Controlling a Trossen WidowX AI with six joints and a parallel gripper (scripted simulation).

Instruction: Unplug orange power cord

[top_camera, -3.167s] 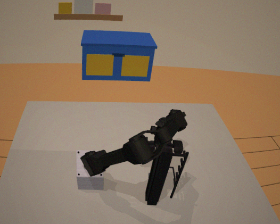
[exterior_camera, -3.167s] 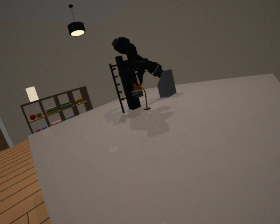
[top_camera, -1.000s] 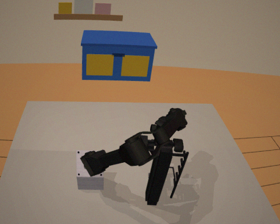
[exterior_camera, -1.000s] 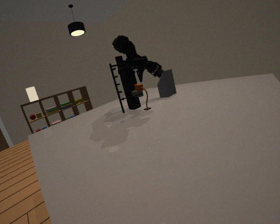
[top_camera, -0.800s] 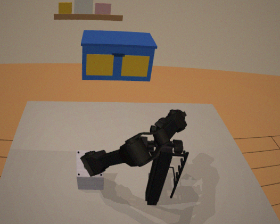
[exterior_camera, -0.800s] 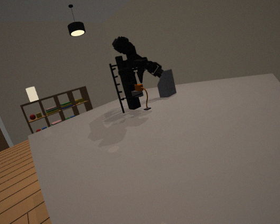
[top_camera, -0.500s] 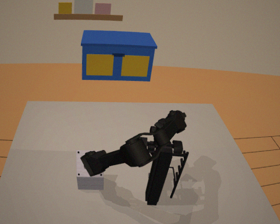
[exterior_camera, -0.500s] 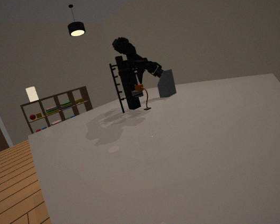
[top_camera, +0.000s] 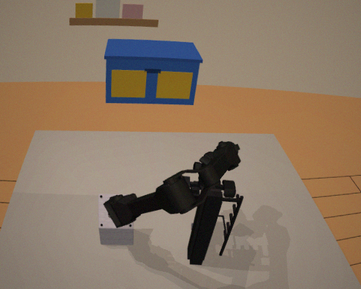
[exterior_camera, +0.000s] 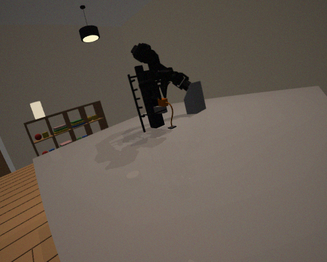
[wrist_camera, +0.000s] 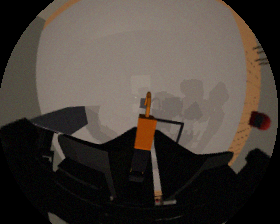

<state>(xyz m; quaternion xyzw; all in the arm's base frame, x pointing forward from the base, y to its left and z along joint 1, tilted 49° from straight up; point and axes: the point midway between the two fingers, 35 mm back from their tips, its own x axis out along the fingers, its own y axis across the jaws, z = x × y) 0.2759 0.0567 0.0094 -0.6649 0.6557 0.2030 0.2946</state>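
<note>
The orange plug [exterior_camera: 163, 102] [wrist_camera: 146, 133] is off the table top, with its orange cord [exterior_camera: 172, 114] [wrist_camera: 148, 102] running down to a small dark pad [exterior_camera: 172, 127] on the table. My gripper [exterior_camera: 164, 97] is open around the plug, one dark finger on each side of it. In the top view the arm hides the plug and cord. A tall black upright body [top_camera: 204, 228] [exterior_camera: 150, 97] stands close by, and a small grey block [exterior_camera: 160, 109] shows just below the plug. I cannot tell which part is the power strip, or whether the plug touches it.
A thin black rack with pegs [top_camera: 231, 225] stands beside the upright body. The arm's base sits on a pale block [top_camera: 117, 236] [exterior_camera: 195, 100] at the other side. A blue chest [top_camera: 152, 50] stands on the floor beyond the table.
</note>
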